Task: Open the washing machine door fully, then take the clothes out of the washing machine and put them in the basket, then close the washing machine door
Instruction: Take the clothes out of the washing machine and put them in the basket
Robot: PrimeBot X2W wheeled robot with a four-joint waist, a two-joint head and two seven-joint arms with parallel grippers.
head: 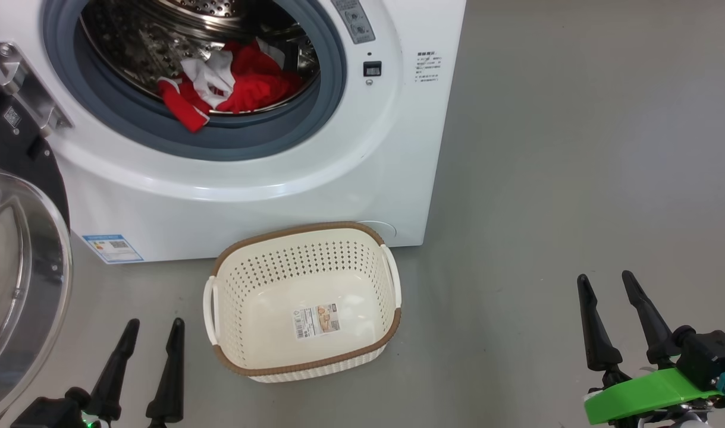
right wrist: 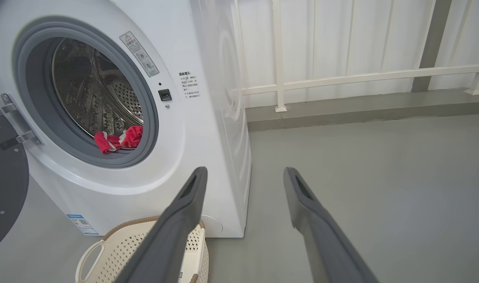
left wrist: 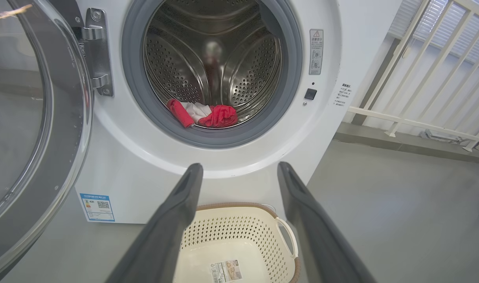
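There they are: the clothes [head: 231, 83], red with white folds showing, heaped at the front lip of the steel drum [left wrist: 211, 59], with one red end draped onto the grey gasket [head: 219, 139]. The washing machine [head: 249, 184] stands white and square on a smooth grey floor [head: 546, 178], a small blue label [head: 112, 248] low on its front. The washing machine door [head: 17, 267] is swung wide on its metal hinge [head: 26, 83] at the robot's left, its clear glass bowl bulging out. Right in front of the machine's base sits the basket [head: 261, 321], upright on the floor, brown rim up, its bottom bare around a sticker [head: 317, 321].

Beyond the machine's right side, the floor runs to a low grey kerb, with a white railing [right wrist: 341, 74] and pale panelled walls behind.

Now the arms. The left gripper [head: 154, 326] is low between the open door and the basket, fingers pointing up toward the machine; its jaws are spread wide with nothing between them. From its wrist, the two dark fingers frame the basket's far end, and the drum opening sits above them. The right gripper [head: 605, 278] hangs well off to the right of the basket over bare floor, a green part [head: 642, 395] at its wrist. Its jaws are also wide apart, gripping nothing. Its wrist camera looks past the machine's right front corner.
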